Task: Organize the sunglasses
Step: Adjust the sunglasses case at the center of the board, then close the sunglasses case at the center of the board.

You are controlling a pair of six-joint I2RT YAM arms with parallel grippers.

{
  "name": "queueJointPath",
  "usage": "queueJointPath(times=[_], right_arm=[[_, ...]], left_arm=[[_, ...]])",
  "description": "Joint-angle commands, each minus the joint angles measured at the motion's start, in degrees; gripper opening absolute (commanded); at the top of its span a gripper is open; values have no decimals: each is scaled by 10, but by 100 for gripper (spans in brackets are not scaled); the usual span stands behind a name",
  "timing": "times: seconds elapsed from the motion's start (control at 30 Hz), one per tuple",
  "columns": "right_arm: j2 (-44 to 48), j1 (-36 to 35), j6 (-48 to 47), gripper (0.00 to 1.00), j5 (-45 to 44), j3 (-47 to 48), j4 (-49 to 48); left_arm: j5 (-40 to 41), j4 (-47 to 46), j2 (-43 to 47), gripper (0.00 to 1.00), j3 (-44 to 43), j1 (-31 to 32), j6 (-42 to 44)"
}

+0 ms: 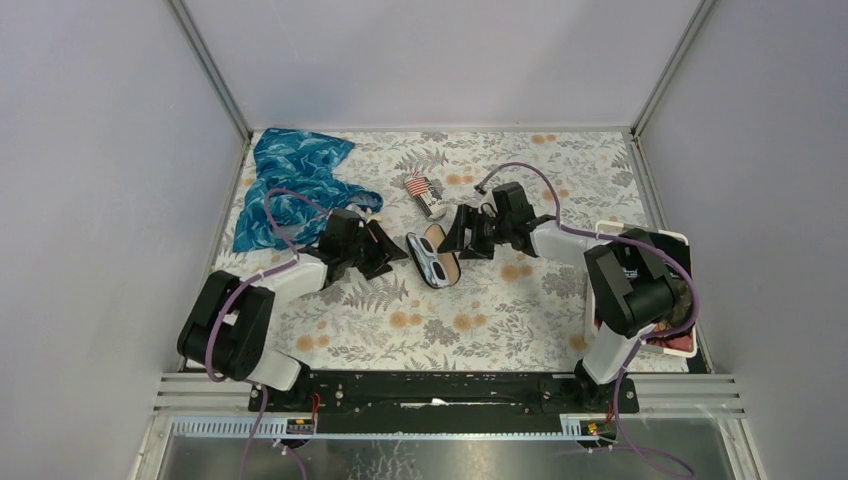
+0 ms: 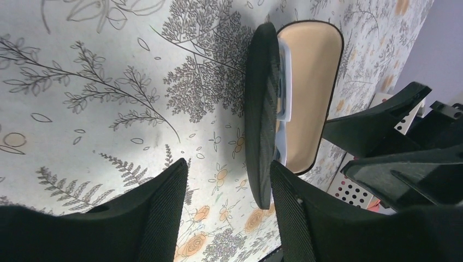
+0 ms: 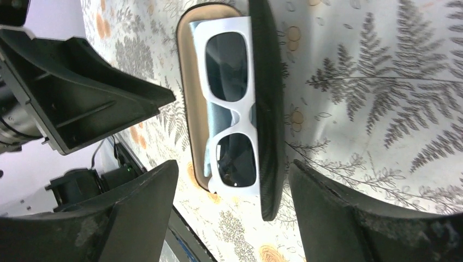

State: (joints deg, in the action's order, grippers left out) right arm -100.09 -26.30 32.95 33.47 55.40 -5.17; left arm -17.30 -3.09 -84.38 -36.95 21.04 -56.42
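**Top view.** The table (image 1: pixel 500 310) carries a floral cover. At its centre lies an open case (image 1: pixel 441 243), and the sunglasses (image 1: pixel 432 268), white-framed with 2 dark lenses, rest inside it. The left gripper (image 1: pixel 393 254) points at the case from the left and the right gripper (image 1: pixel 452 236) from the right, each just beside it. Both pairs of jaws are spread and grasp nothing. A blue cloth (image 1: pixel 295 185) lies crumpled at the far left, a striped packet (image 1: pixel 420 188) sits just beyond the case, and a white tray (image 1: pixel 684 240) stands at the right edge, partly hidden by the right arm.

**Left wrist view.** The case (image 2: pixel 257 109) is seen edge-on: a black shell in front, a tan-lined half behind it, and a sliver of the sunglasses (image 2: pixel 283 71) between the 2. The left gripper (image 2: pixel 229 166) stands released. The near end of the black shell reaches into the gap, close to 1 finger (image 2: pixel 295 218); whether they touch cannot be told. The right gripper (image 2: pixel 393 142) shows at the right.

**Right wrist view.** The sunglasses (image 3: pixel 232 109) lie lens-side up in the tan-lined half, with the black half of the case (image 3: pixel 268 82) alongside. The right gripper (image 3: pixel 233 164) is wide apart, its fingers (image 3: pixel 142 213) on either side of the near end of the case and apart from it. The left gripper (image 3: pixel 82 93) shows at the left.
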Motion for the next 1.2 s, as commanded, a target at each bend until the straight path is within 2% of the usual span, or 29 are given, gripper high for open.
queueJointPath(times=[0.0, 0.1, 0.2, 0.33, 0.5, 0.63, 0.73, 0.87, 1.17], right_arm=[[31, 24, 51, 76, -35, -24, -31], [33, 35, 74, 58, -57, -33, -51], [24, 37, 84, 47, -52, -30, -68], [11, 37, 101, 43, -40, -27, -90], [-10, 36, 116, 40, -25, -23, -113], [-28, 36, 121, 39, -15, -21, -124], [-43, 36, 126, 37, 0, -18, -130], [-54, 37, 132, 26, 10, -23, -140], [-61, 35, 138, 17, 25, -18, -148]], left_arm=[[-21, -26, -1, 60, -12, -18, 8], [-31, -38, -6, 53, -12, -22, 0], [-55, -68, -22, 47, -6, -22, -17], [-77, -113, -41, 37, 2, -22, -37], [-85, -130, -64, 20, -1, -22, -42], [-96, -145, -83, 13, -7, -22, -46], [-109, -149, -99, 9, -15, -23, -44], [-121, -158, -119, 6, -21, -22, -45], [-143, -183, -148, 4, -29, -17, -56]])
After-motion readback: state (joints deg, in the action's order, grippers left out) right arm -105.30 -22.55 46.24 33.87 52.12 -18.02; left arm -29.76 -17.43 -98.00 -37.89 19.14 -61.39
